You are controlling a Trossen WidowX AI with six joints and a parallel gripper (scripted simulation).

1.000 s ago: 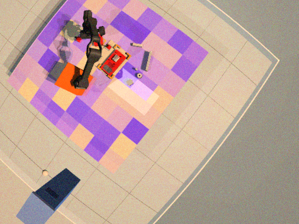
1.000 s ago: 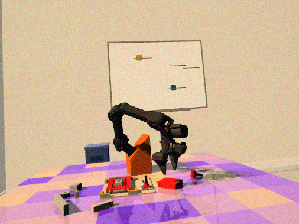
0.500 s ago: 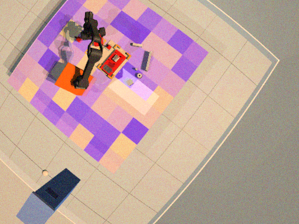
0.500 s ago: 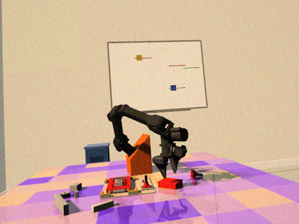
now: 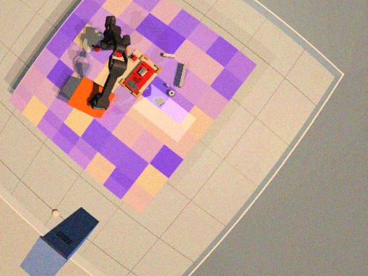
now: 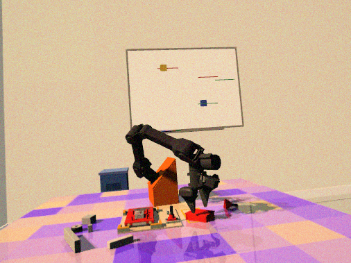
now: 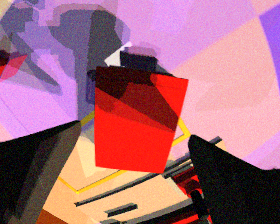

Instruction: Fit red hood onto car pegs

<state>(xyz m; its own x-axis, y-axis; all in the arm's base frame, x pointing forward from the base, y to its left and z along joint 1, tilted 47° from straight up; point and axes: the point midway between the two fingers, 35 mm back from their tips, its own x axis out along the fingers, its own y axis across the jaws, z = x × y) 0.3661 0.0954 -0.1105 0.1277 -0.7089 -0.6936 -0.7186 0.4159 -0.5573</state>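
Open gripper (image 6: 199, 208) (image 7: 136, 133) hovering over hood (image 6: 199, 215) (image 7: 137, 125), nothing clamped.
Arm (image 5: 118, 65) (image 6: 166, 141) covering most of hood in top view; hood sitting beside jig (image 5: 137, 95) (image 6: 125, 230), corner holes not showing, wrist view cropping both fingers.

Matte blk arm (image 5: 117, 69) (image 6: 161, 139), chunky rounded joints, tapered blk tool (image 5: 116, 40) (image 6: 200, 208) (image 7: 136, 133) tips.

In the top view, the arm (image 5: 118, 65) hides most of the hood (image 5: 119, 54), left of upper centre. Corner holes and pegs are too small to tell. Both jaws are cut off by the wrist view's left and right edges.
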